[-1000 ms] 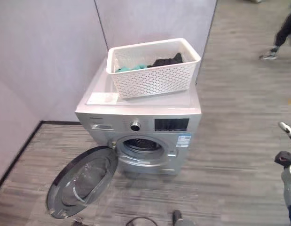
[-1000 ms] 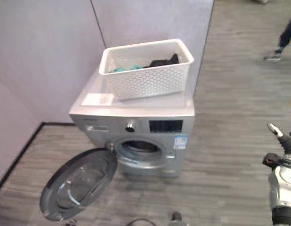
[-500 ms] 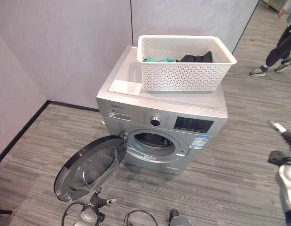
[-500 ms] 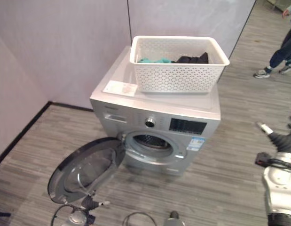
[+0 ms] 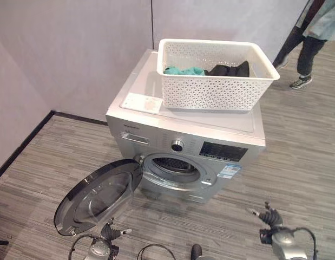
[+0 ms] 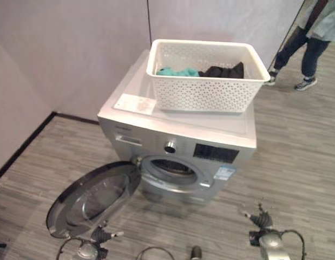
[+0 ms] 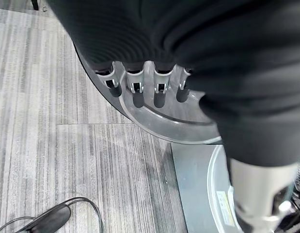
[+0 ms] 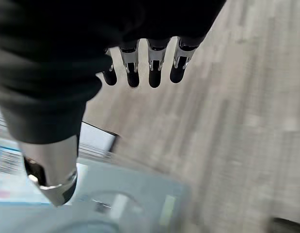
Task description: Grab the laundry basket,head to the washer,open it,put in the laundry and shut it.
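Left eye view: a silver front-loading washing machine (image 5: pixel 189 146) stands on the grey wood-pattern floor (image 5: pixel 297 162), backed by pale partition walls (image 5: pixel 75 49). Its round glass-fronted door (image 5: pixel 97 196) is swung fully open toward the robot's left, leaving the drum opening (image 5: pixel 171 167) exposed. A white perforated plastic laundry basket (image 5: pixel 213 76) sits on the machine's top, toward its back right part; inside lie a teal garment (image 5: pixel 183 70) and a black garment (image 5: pixel 229 69), side by side. A white paper sheet (image 5: pixel 141 102) lies flat on the machine's top, just left of the basket. A person's legs in dark trousers (image 5: pixel 303 54) stand on the floor, behind and to the right of the machine. The left robot hand (image 5: pixel 110 234) is low, just in front of the open door; the right robot hand (image 5: pixel 270 218) is low on the right, apart from the machine.

Right eye view: same arrangement; basket resting on the machine, untouched by either hand.

Left wrist view: the left robot hand's fingers (image 7: pixel 138 92) hang straight, empty, above the door's rim.

Right wrist view: the right robot hand's fingers (image 8: pixel 153 68) extend straight over the floor, holding nothing.
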